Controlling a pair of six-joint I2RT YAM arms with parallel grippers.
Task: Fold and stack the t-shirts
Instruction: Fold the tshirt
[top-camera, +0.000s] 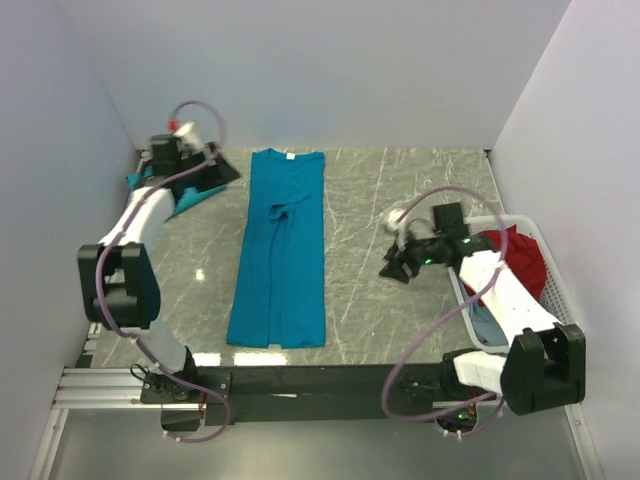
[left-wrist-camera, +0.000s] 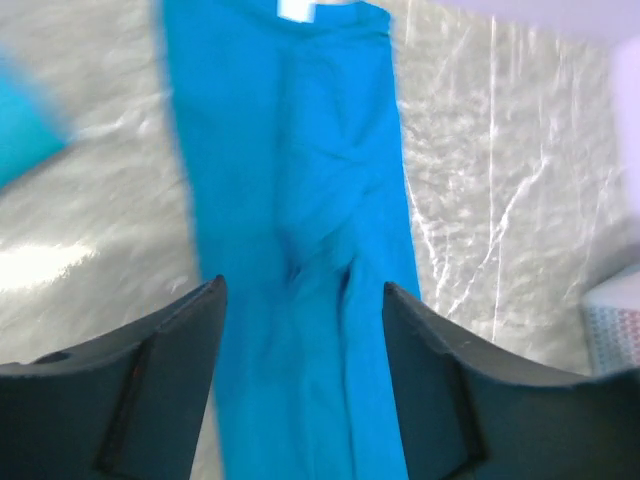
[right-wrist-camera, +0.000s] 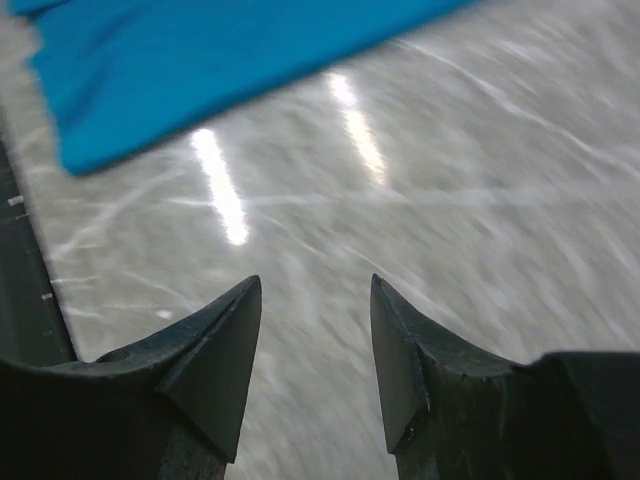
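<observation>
T-shirt (top-camera: 278, 250), folded into a long strip, lies mid-table with its collar far; the left gripper (top-camera: 225, 172) hangs beside that collar end, the right gripper (top-camera: 393, 264) near the basket (top-camera: 555, 290). Left wrist view: jaws spread and empty above the t-shirt. Right wrist view: jaws parted, holding nothing, over the table (right-wrist-camera: 450, 200).

Shirt (top-camera: 278, 250) mid-table: solid bright teal-blue, no print, with a tiny white label (top-camera: 287, 154) at the neck. Table (top-camera: 370, 290) is grey stone-look, with pale veins and white glare streaks. Second shirt (top-camera: 134, 181) far left is the same teal. Basket (top-camera: 562, 292) is white mesh, with a deep red cloth (top-camera: 520, 255) inside. Left gripper (left-wrist-camera: 305, 300) is matte black, right gripper (right-wrist-camera: 315, 300) likewise.
</observation>
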